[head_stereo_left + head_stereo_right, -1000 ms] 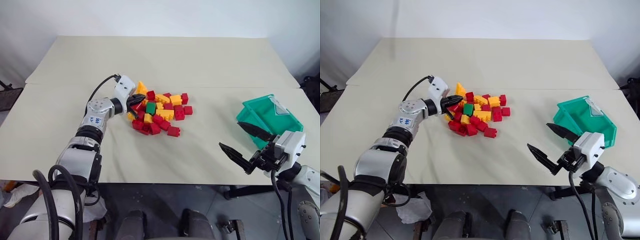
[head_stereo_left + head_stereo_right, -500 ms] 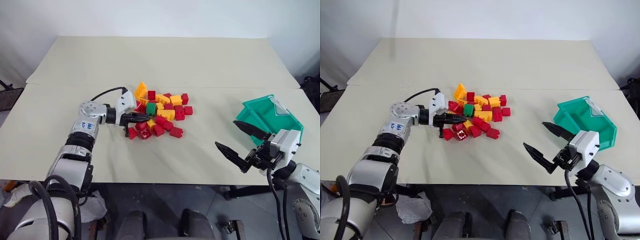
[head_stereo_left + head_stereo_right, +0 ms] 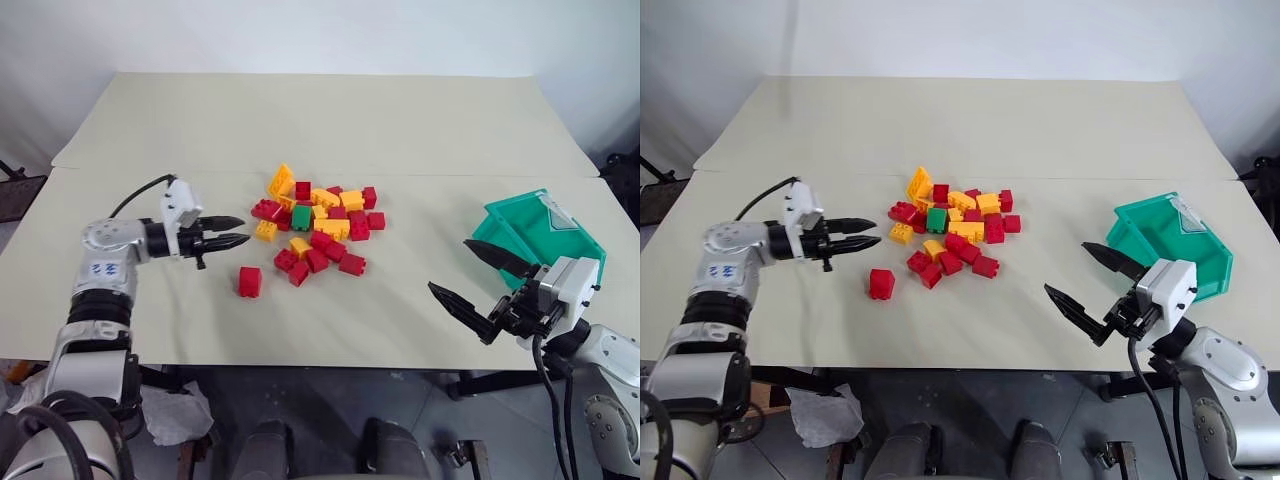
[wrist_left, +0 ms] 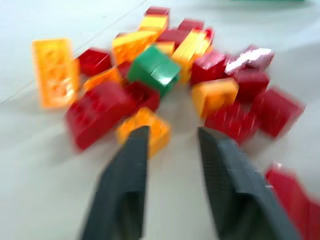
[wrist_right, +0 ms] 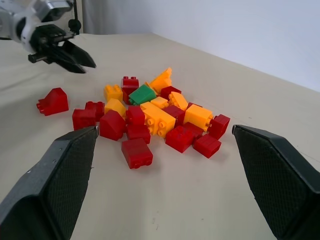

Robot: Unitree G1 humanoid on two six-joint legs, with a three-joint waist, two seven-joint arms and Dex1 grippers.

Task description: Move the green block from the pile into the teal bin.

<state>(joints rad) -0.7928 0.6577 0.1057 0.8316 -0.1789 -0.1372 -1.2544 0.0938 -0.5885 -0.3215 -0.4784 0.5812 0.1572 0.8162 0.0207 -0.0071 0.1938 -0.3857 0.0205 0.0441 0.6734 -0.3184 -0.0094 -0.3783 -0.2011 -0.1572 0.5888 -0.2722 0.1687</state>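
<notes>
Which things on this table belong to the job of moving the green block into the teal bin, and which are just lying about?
Part of the job:
- green block, in the pile
- teal bin
- left hand, open, beside the pile
- right hand, open, near the bin

Just lying about:
- lone red brick, apart from the pile
- table
</notes>
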